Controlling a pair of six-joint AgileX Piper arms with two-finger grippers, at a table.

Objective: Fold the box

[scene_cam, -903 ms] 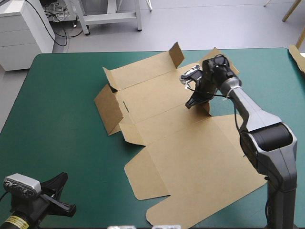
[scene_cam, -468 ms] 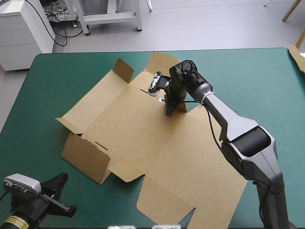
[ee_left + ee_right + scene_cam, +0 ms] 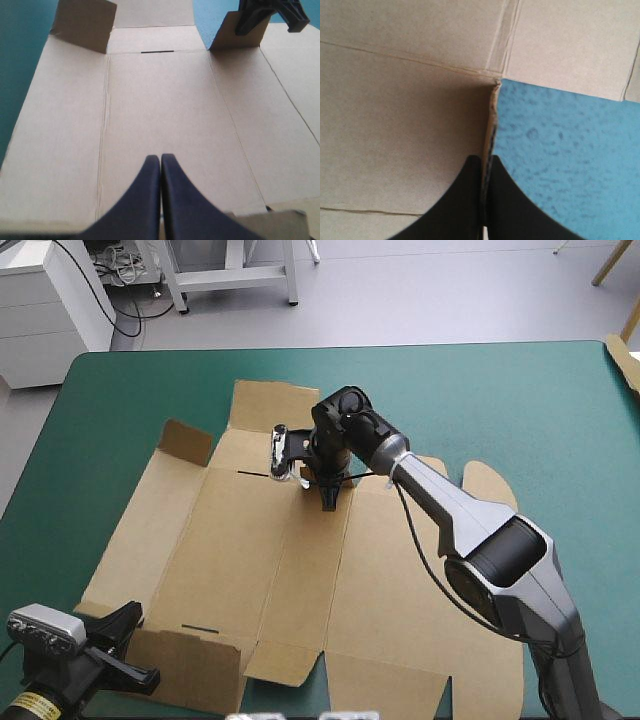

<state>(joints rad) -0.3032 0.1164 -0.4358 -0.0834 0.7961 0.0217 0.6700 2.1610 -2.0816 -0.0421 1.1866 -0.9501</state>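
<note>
Brown box [image 3: 240, 560], edge of raised flap [image 3: 410, 130] partly hidden between right jaws

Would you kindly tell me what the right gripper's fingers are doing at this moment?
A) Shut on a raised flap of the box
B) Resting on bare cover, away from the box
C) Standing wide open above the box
A: the right gripper has its fingers all but shut with the edge of an upright flap of the box between them.

No legible text, labels or numbers
</note>
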